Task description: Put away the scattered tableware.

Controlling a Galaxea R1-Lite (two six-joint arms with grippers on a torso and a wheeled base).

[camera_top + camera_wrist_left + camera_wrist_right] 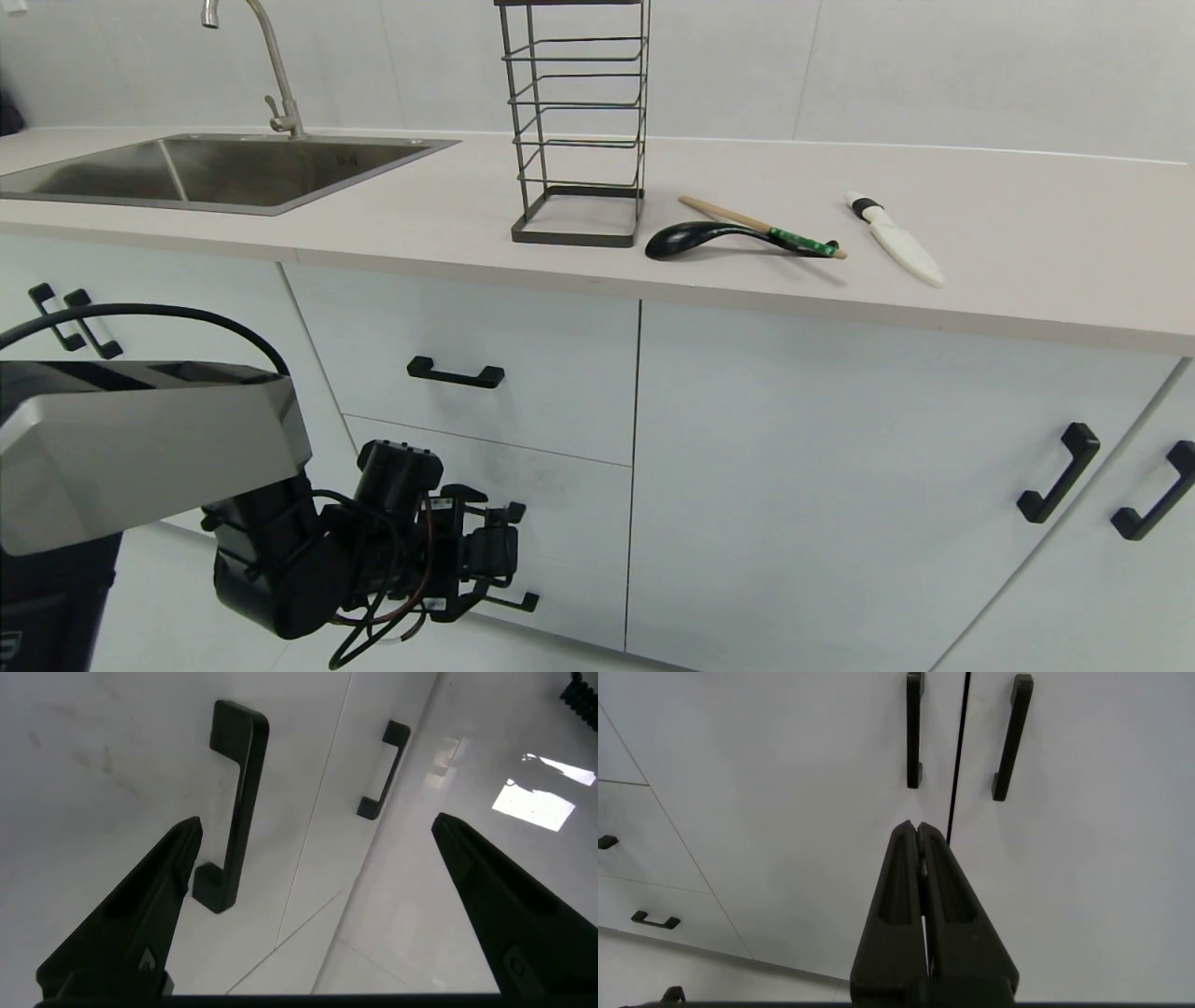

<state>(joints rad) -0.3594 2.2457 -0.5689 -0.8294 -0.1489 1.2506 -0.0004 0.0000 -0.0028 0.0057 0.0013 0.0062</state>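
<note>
A: Head view first. Where is the tableware?

B: On the counter [1027, 243]. A black spoon [695, 235] lies just right of the wire rack [571, 240], with wooden chopsticks [733, 216] slanting behind it and touching its handle end. A white knife [896, 240] lies farther right, apart from both.

A: And the tool?

B: The left gripper [509, 560] hangs low in front of the lower drawer. It is well below the counter's front edge and well apart from all three pieces.

A: Any room up there?

B: There is bare counter between the rack and the sink [243, 168], and more to the right of the knife. The spoon sits nearest the front edge.

A: Left wrist view?

B: The left gripper [318, 835] has its fingers [140, 915] spread wide with nothing between them. Beyond them is white cabinet front, with a black drawer handle [234, 803] close to one finger.

A: Right wrist view?

B: The right gripper [920, 829] has its fingers pressed together and holds nothing. It points at the cabinet doors, just below the seam between two upright handles [915, 728].
</note>
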